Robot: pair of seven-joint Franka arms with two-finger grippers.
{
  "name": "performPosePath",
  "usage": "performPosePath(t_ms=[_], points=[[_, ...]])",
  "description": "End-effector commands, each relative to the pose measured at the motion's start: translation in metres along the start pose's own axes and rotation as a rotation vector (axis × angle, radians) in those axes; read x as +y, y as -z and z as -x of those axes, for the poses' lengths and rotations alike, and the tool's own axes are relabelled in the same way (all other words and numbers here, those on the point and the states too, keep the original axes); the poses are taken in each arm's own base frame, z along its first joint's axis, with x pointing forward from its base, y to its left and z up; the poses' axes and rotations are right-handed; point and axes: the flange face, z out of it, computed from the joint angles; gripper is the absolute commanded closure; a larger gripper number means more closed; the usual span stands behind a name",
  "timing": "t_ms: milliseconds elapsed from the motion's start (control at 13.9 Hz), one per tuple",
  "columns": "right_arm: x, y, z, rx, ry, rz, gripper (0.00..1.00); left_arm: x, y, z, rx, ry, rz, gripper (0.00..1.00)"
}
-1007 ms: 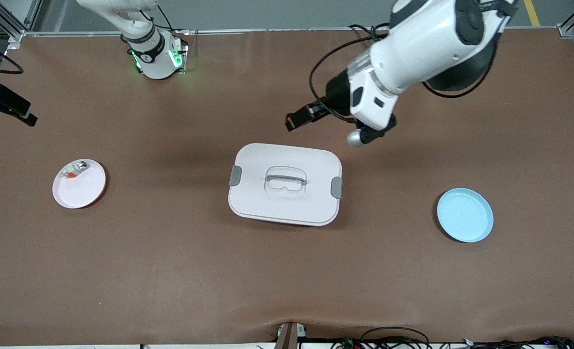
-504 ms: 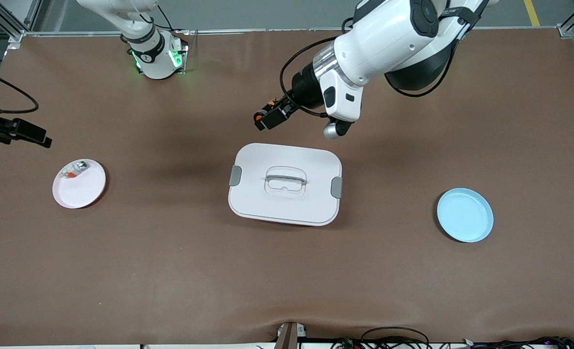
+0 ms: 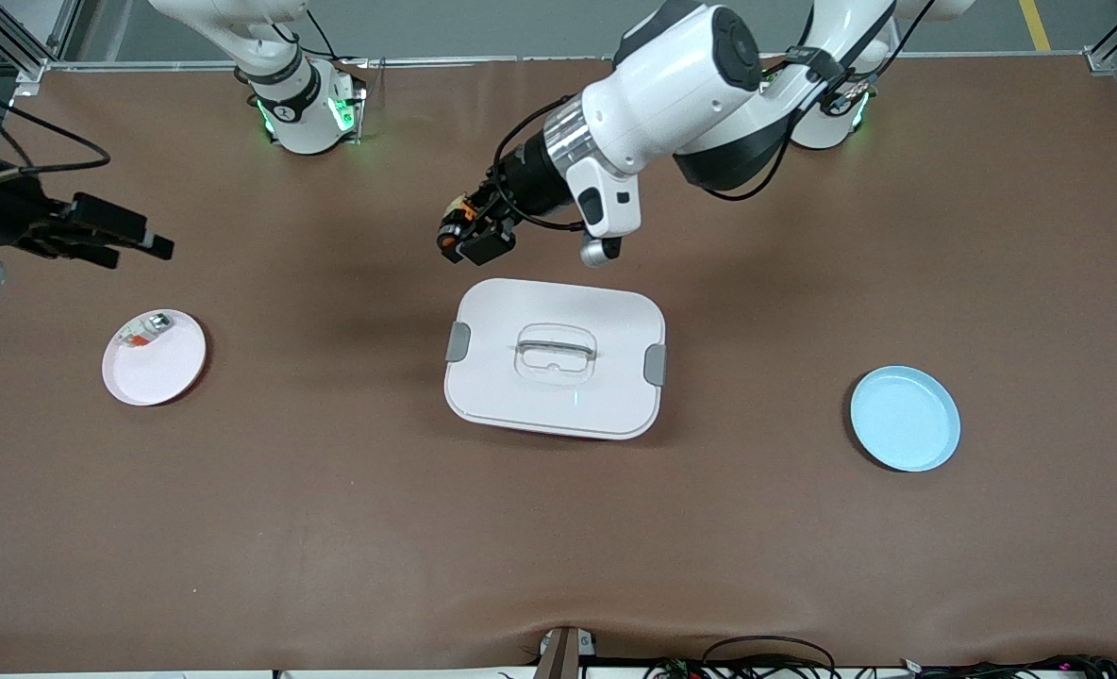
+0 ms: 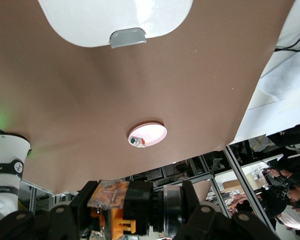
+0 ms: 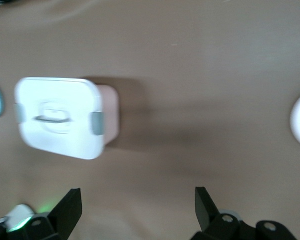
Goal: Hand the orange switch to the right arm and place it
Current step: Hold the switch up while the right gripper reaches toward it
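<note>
The orange switch (image 3: 452,223), a small black cylinder with orange parts, sits crosswise between the fingers of my left gripper (image 3: 469,234). That gripper is shut on it and hangs over bare table just off the white box's edge. The left wrist view shows the switch (image 4: 121,205) clamped in the left gripper (image 4: 134,214). My right gripper (image 3: 148,240) is open and holds nothing. It hangs over the table at the right arm's end, beside the pink plate (image 3: 167,372). The right wrist view shows the right gripper (image 5: 137,200) with only table between its fingers.
A white lidded box (image 3: 555,356) with grey latches stands mid-table. The pink plate carries a small silver-white part with a red-orange bit (image 3: 148,330). A light blue plate (image 3: 905,418) lies toward the left arm's end.
My left gripper has carried the switch toward the right arm's end, past the box's edge. My right gripper has come in from the table's end toward the middle.
</note>
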Motion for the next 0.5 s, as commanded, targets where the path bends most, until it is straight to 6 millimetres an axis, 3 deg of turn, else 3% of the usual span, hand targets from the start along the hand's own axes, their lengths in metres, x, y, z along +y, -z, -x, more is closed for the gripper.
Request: performPosePath(t_ms=[0,144,432], points=[[-0.017,-0.025,0.033,0.033,-0.011,-0.134,0.0,0.003,0.005,0.008,-0.002,0.122,0.021,0.72],[-0.025,-0.039,0.043,0.039,-0.029,-0.226,0.0,0.001,0.005,0.008,0.015,0.197,0.012,0.72],[-0.074,-0.062,0.052,0.016,0.038,-0.273,0.0,-0.017,-0.011,0.022,0.035,0.199,-0.011,0.72]])
